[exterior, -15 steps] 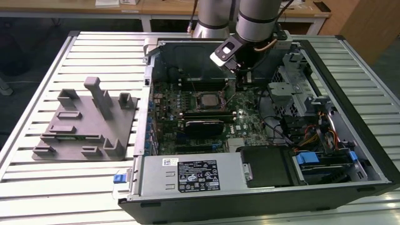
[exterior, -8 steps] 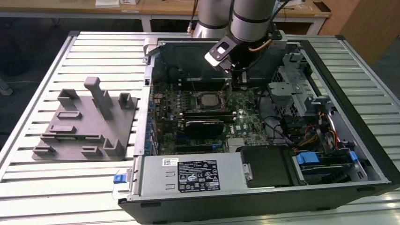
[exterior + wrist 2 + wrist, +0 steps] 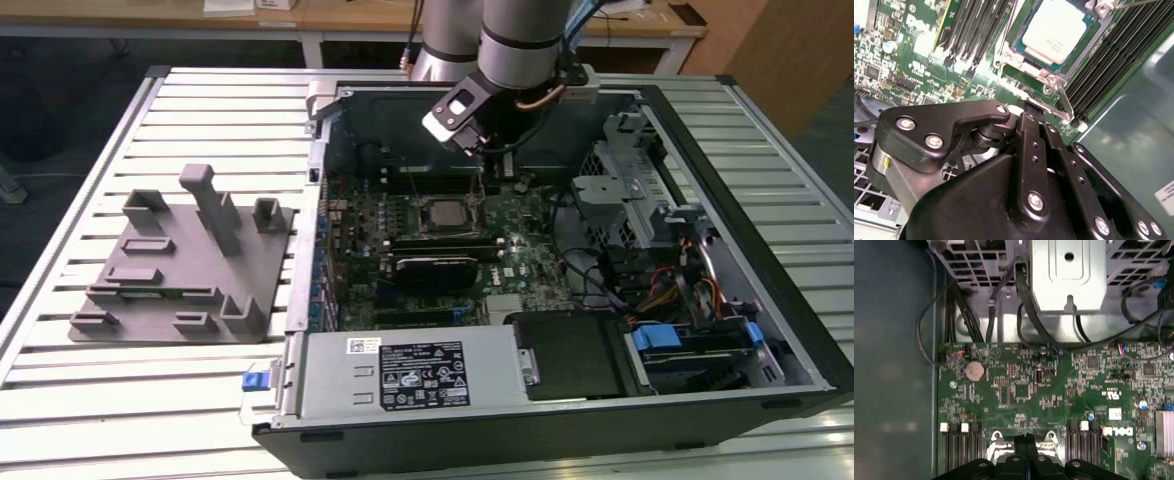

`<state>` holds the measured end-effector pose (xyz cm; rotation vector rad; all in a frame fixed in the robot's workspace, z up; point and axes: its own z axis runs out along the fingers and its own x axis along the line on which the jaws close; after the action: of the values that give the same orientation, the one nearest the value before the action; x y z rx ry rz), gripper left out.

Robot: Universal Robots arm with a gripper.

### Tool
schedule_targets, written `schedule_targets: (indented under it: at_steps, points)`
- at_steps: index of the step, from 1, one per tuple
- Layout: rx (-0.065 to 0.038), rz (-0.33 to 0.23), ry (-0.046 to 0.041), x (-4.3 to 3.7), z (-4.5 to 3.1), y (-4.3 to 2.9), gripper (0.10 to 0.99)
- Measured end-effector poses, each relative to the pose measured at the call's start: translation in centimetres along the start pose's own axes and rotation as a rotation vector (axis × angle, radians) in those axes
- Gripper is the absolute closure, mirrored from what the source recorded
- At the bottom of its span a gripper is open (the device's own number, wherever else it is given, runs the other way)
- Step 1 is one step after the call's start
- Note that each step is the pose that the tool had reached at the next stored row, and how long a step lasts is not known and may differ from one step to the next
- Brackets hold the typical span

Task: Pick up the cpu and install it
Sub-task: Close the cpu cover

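Exterior view shows the open computer case holding the green motherboard, with the cpu seated in its socket mid-board. Inside the case, near the cpu, the gripper hangs with its fingers pressed together on nothing. A printed label sits on the case's power supply.

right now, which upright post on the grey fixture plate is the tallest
The narrow middle post with the overhanging cap, at the far side of the grey fixture plate; the blocks flanking it stand much lower.
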<state>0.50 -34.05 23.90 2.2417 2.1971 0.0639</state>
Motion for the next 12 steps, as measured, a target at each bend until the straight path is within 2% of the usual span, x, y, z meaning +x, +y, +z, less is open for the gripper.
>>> schedule_targets:
  at_steps: [12]
  points:
    - [-0.001, 0.0, 0.0002, -0.04, -0.02, -2.39, 0.98]
